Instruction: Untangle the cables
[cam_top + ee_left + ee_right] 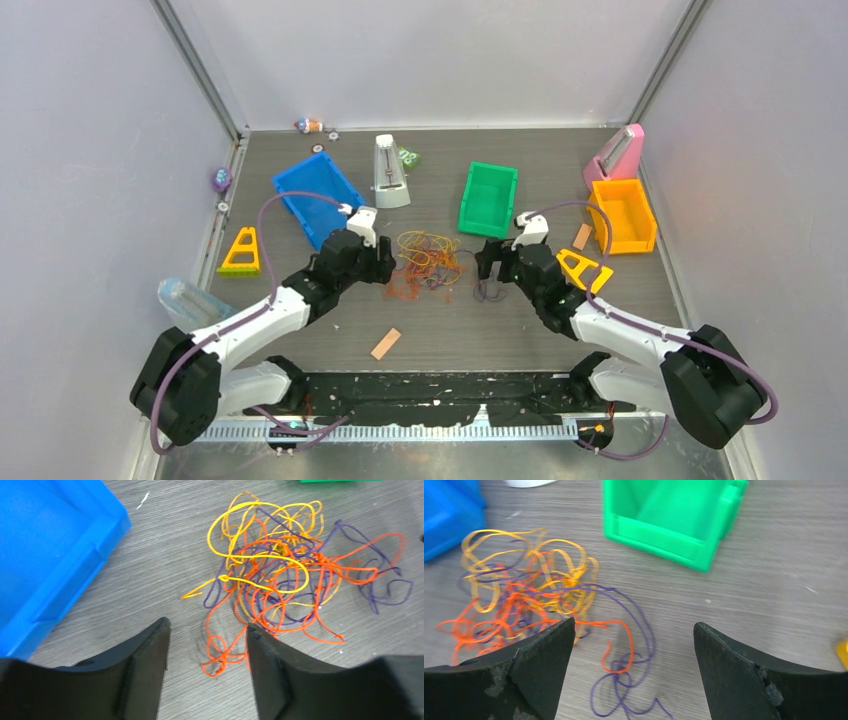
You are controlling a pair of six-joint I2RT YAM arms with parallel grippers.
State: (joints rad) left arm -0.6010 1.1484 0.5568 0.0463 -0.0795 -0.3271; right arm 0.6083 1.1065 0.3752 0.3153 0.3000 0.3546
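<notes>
**Your count, kind by kind**

You have three bins: blue bin (315,195), green bin (488,198), orange bin (622,215). Two yellow frames: left frame (242,252), right frame (585,270). Two metronomes: white metronome (389,175), pink metronome (616,155). Two sticks: lower stick (385,344), right stick (582,237). One tangle of cables (428,262), three colours.

From the top view, cannot separate single strands of the cables (428,262), nor identify the tiny object (310,125) at 11 o'clock by the back wall. From the left wrist, loses the blue bin (45,545) past the frame at 10 o'clock, catches only a sliver of the green bin (335,480) at 1 o'clock, and tucks part of a red strand behind a finger (270,675) of the left gripper (206,625) at 6 o'clock. From the right wrist, blurs the strands, cuts purple ones off at 6 o'clock, and leaves a yellow scrap (843,652) at 3 o'clock unidentifiable.
</notes>
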